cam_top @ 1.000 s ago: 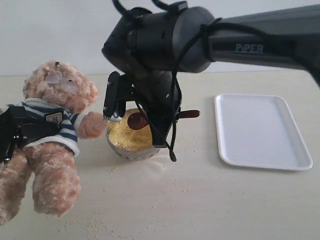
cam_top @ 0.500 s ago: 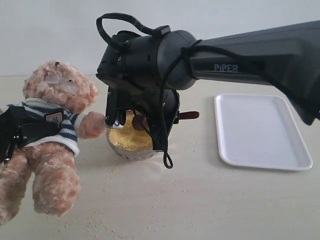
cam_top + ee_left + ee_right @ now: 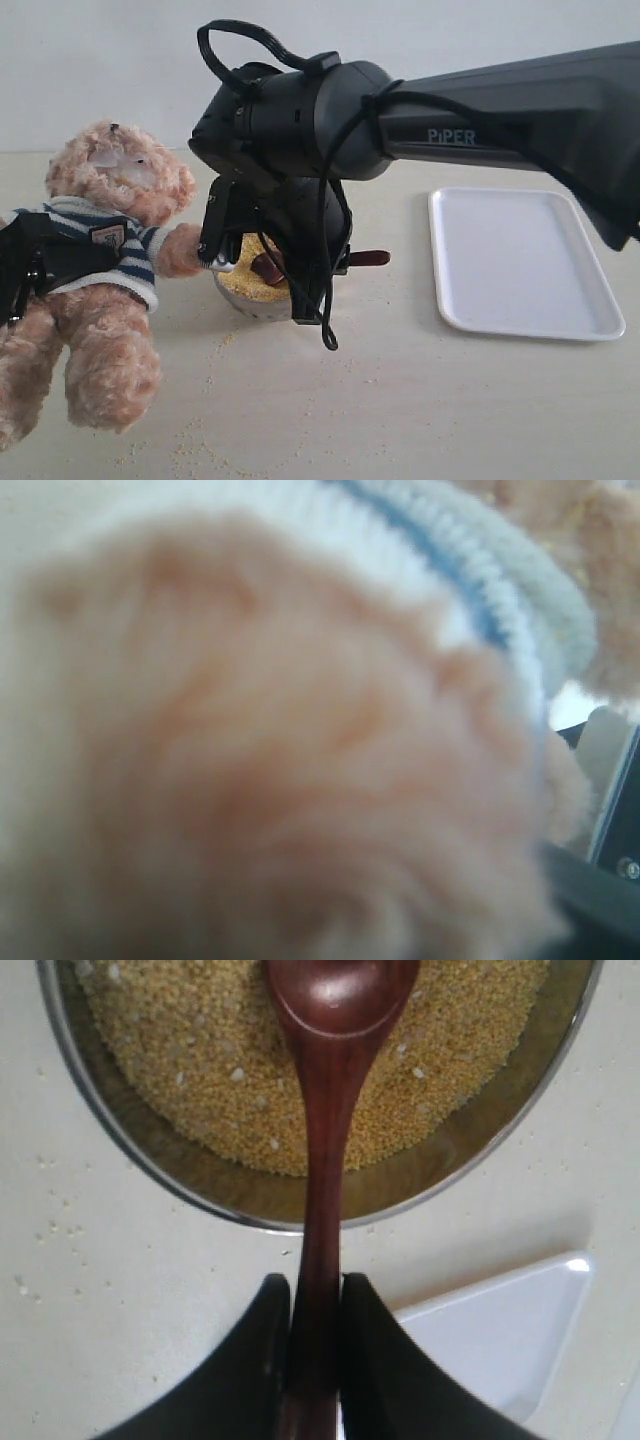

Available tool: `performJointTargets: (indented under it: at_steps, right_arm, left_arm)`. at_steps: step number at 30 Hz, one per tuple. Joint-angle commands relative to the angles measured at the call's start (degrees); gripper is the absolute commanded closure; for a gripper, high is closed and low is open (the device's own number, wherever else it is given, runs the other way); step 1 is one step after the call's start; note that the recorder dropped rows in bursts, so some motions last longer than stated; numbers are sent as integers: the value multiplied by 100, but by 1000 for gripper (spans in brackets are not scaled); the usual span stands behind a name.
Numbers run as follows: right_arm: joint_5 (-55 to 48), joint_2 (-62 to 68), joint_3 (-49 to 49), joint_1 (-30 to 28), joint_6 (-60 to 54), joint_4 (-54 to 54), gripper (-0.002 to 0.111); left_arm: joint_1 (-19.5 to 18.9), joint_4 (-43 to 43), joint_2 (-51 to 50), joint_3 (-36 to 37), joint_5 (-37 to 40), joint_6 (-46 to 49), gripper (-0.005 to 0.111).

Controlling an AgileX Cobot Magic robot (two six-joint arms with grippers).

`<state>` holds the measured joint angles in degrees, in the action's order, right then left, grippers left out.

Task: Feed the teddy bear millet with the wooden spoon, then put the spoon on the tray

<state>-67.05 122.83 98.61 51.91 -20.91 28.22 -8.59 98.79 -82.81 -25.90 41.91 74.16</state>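
The teddy bear [image 3: 100, 270] is upright on the left of the table [image 3: 420, 400]. My left gripper [image 3: 35, 265] is pressing against its striped middle, but I cannot tell whether those fingers are clamping it or only resting there. The tray [image 3: 520, 260] is sitting bare on the right, well apart from the bear. So I am judging that the last step, setting the spoon down, is not yet done.

Between them the metal bowl [image 3: 255, 300] is standing just beside the bear's outstretched paw. My right gripper [image 3: 315, 1295] is hanging over the bowl, its fingers [image 3: 262, 1360] squeezing tight on the handle of the wooden spoon [image 3: 322, 1160]. The spoon's hollow is lying over the millet [image 3: 190, 1070] and looking clean of grain. I am reckoning that I am only at the scooping, with the feeding and the tray both left to do.

The exterior view is showing the bear, the tray and loose grains [image 3: 190, 450] scattered on the near table, but my own arm is hiding most of the spoon there. The right wrist view is showing my grip and the spoon's empty hollow plainly. The left wrist view is giving me only blurred fur and a band of sweater.
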Motion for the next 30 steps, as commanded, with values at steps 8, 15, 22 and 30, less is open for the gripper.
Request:
performJointTargets:
  at_steps: [8,15,22,30]
  right_arm:
    - [18,-19,6,3,438,-87,108]
    - [18,-19,6,3,432,-570,108]
    - [31,-19,6,3,525,-619,108]
    - [84,-105,6,3,902,-595,108]
  left_arm:
    - [50,116,18,-13,35,12,102]
    - [50,116,18,-13,35,12,102]
    - [50,116,18,-13,35,12,102]
    - [50,116,18,-13,35,44,102]
